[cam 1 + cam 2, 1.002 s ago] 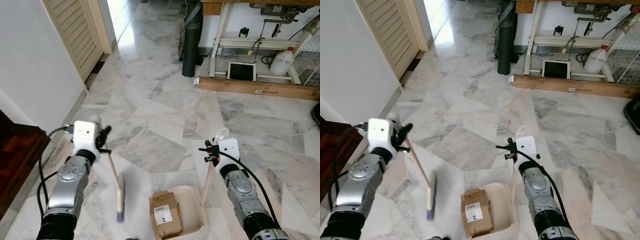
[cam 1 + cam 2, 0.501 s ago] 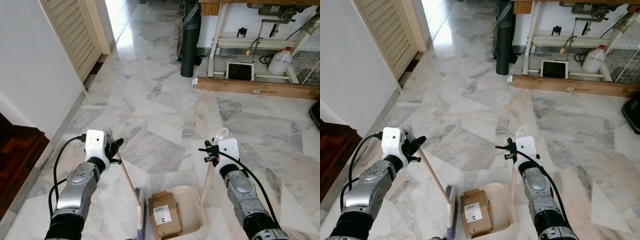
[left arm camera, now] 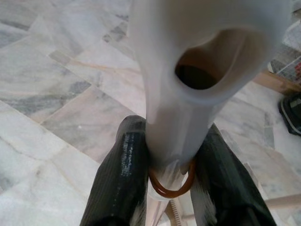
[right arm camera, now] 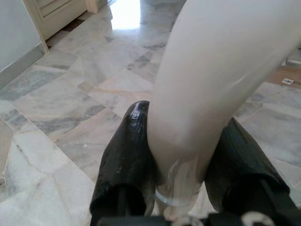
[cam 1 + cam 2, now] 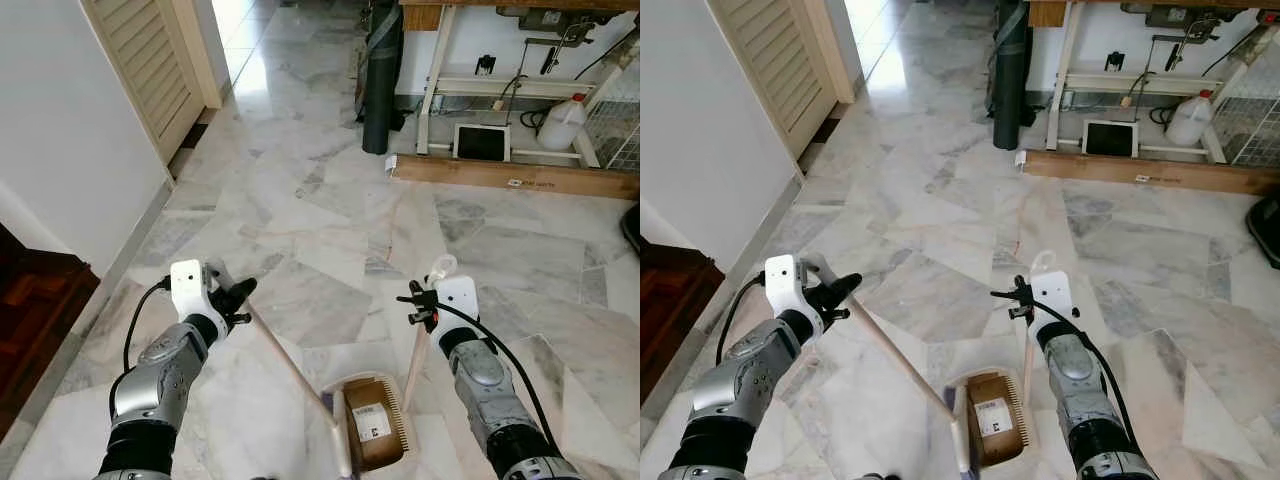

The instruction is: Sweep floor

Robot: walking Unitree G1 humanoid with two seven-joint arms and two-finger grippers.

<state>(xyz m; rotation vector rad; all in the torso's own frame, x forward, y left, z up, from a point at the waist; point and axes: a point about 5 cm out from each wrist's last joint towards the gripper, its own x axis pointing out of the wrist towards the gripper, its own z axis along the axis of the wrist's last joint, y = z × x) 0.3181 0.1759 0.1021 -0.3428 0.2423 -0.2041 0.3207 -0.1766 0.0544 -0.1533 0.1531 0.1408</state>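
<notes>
Your left claw (image 5: pixel 243 300) is clamped tight on the top of the broom handle (image 5: pixel 290 367), its two black fingers (image 3: pixel 123 174) pinching the pale shaft just below the hanging hole. From that claw the handle runs down toward five o'clock, and the broom head (image 5: pixel 342 450) sits at the dustpan's open lip. Your right claw (image 5: pixel 418 306) is closed just as firmly around the dustpan handle (image 5: pixel 414 362), which stands nearly upright from the pan.

The brown cardboard box (image 5: pixel 373 428) lies inside the dustpan (image 5: pixel 398 425) at about six o'clock from the right claw, label up, long axis running toward twelve. The broom head stands just beside the box's left edge, so the left arm does the pushing while the right only steadies the pan.

For room: the marble floor (image 5: pixel 300 200) ahead is open toward twelve. The wall and louvred door (image 5: pixel 150 60) lie at ten o'clock, and the long wooden plank (image 5: pixel 515 176) at one o'clock, both well apart from your tools.
</notes>
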